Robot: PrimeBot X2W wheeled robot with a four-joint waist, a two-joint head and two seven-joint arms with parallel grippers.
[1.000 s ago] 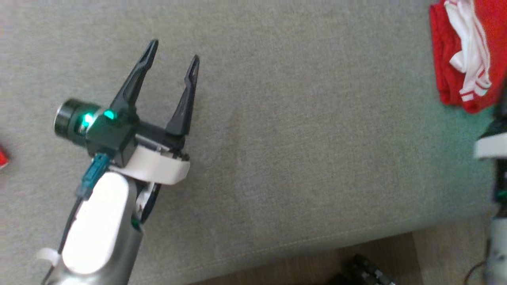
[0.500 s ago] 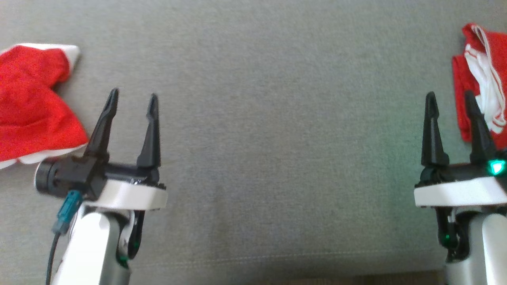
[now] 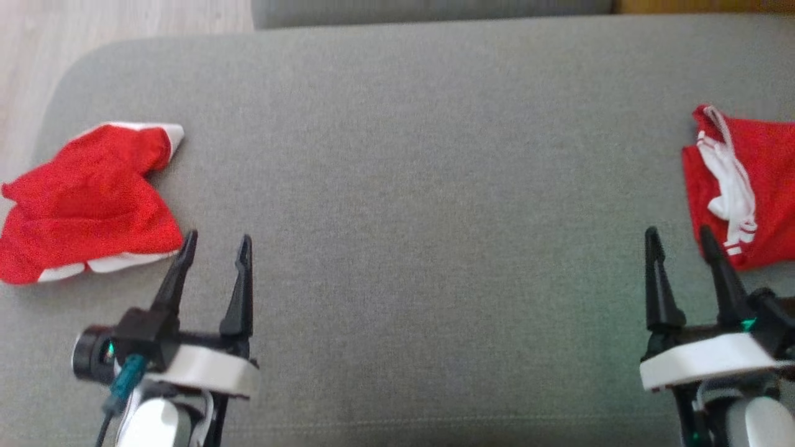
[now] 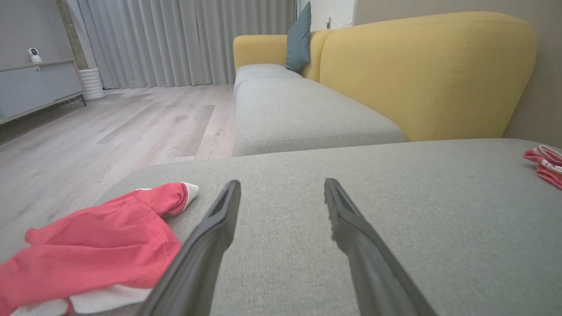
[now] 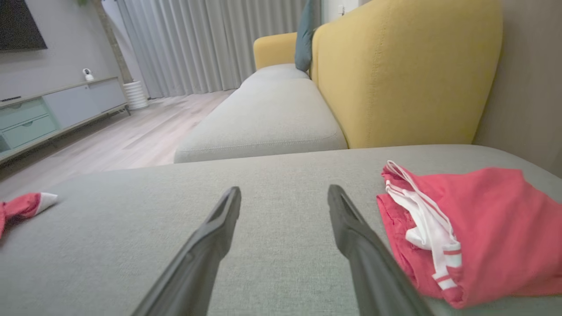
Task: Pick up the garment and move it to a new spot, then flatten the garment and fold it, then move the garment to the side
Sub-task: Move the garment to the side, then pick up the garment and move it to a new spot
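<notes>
I read the sofa seat [image 3: 435,155] as grey woven cloth, matt and slightly coarse. The left garment [image 3: 87,198] and right garment [image 3: 764,186] are soft red cloth with white trim. On the left gripper [image 3: 218,237] and right gripper [image 3: 678,231], fingers [image 3: 238,292] are matt black plastic and wrist shells [image 3: 199,372] glossy white. The floor [image 4: 109,127] is pale wood grain, satin. The backrest [image 4: 417,74] is yellow cloth.

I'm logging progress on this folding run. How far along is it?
Done, perhaps: the red garment with white trim lies compact at the right of the grey cushion, though I can't tell how neatly it's folded. In hand: nothing; the left claw and right claw are open and empty. Left: the crumpled red garment on the left needs picking up, flattening, folding and moving aside.
</notes>
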